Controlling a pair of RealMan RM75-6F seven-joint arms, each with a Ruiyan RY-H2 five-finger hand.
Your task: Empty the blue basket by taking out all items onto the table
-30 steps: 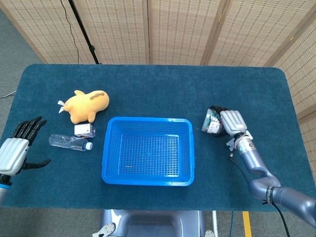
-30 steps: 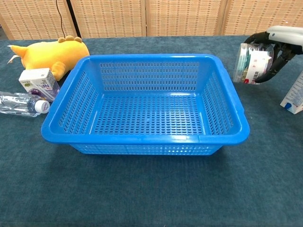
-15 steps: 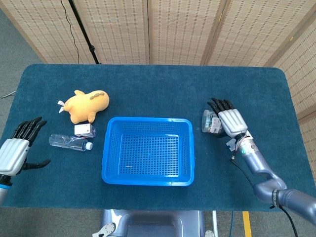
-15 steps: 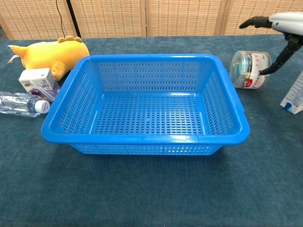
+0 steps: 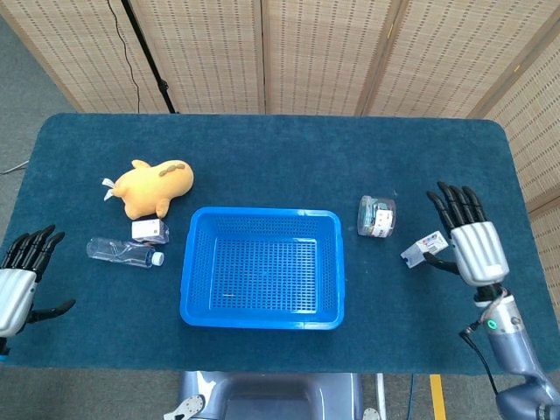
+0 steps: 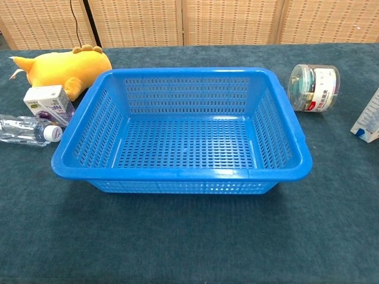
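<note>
Blue-carpeted table (image 5: 262,166): blue basket (image 5: 261,267) holds nothing; jar (image 5: 376,215), carton (image 5: 423,247), plush (image 5: 153,187), box (image 5: 150,231), bottle (image 5: 124,252) set out around it; left hand (image 5: 17,280), right hand (image 5: 468,236) spread, holding nothing

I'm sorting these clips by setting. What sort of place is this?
Probably a robot lab or data-collection room, not a home: a table covered in blue cloth, folding woven screens behind it, a cable on a stand, and mixed test props around a blue basket.
</note>
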